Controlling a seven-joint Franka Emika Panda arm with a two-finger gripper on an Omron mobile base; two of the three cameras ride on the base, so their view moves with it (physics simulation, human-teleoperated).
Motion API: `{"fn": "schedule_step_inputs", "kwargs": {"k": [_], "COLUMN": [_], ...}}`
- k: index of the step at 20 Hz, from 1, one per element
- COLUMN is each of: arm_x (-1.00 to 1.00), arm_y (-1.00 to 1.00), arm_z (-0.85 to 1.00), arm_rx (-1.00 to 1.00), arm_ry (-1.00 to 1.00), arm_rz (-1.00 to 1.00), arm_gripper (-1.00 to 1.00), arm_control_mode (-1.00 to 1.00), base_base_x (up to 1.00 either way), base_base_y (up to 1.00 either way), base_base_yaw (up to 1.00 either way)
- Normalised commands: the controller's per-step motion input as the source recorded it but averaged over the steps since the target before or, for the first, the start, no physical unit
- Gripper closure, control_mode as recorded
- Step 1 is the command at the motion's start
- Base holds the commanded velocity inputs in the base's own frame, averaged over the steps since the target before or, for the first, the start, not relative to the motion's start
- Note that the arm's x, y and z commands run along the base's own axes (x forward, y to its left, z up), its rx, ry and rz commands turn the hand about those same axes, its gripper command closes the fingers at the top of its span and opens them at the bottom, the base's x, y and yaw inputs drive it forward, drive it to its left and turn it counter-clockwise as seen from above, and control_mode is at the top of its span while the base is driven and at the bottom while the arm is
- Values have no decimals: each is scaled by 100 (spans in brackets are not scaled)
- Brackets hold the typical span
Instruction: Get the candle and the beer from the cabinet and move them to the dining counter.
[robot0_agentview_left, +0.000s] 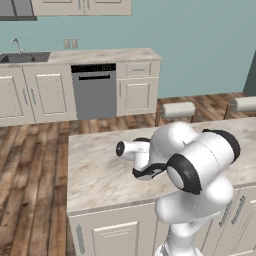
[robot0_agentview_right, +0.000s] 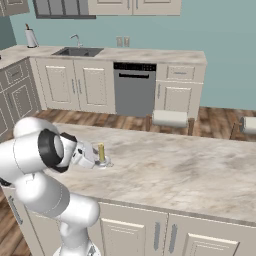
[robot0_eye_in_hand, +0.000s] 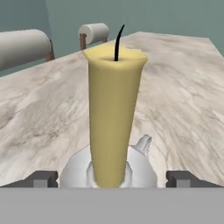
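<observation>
Right by the gripper (robot0_eye_in_hand: 112, 178), the candle (robot0_eye_in_hand: 113, 113) stands straight up on the dining counter (robot0_agentview_right: 190, 170). From the hand view, the two dark fingertips (robot0_eye_in_hand: 43, 178) sit far apart, one on each side of the candle's little silver dish (robot0_eye_in_hand: 142, 168). They do not touch the candle. So the hand is wide open and holds nothing. The candle stands on its own.

From the right base view, the candle (robot0_agentview_right: 101, 152) sits near the left end of the big stone top, just in front of the hand. The white arm (robot0_agentview_right: 40, 165) bends low over that end of the counter. From the left base view, the arm (robot0_agentview_left: 195, 170) hides the candle, so I cannot see it there.

The step in hand looks like letting go and moving off. To do it well, the hand should pull straight back, away from the candle, with the fingers kept wide. It should not swing to the side, because a finger could bump the dish and tip the tall candle over. Slow is best until the fingers are past the dish.

Two stools (robot0_agentview_right: 170, 119) with pale round seats stand just past the far side of the counter. Farther off are a sink (robot0_agentview_right: 77, 51) and a grey dishwasher (robot0_agentview_right: 134, 90) by the wall.

The beer is the next thing to fetch, I think.

I can read no words, names or labels on anything.
</observation>
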Motion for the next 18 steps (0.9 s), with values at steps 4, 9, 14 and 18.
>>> {"fn": "schedule_step_inputs", "kwargs": {"k": [4,9,14,18], "arm_x": [-15,-21,-42,-54], "arm_y": [37,8,-20,-26], "arm_z": [0,7,31,31], "arm_rx": [0,1,0,0], "arm_ry": [-5,0,0,0], "arm_rz": [-6,0,15,35], "arm_gripper": [-100,-100,-100,-100], "arm_control_mode": [-100,-100,-100,-100], "base_base_x": [0,0,0,0], "base_base_y": [0,0,0,0], "base_base_yaw": [0,0,0,0]}}
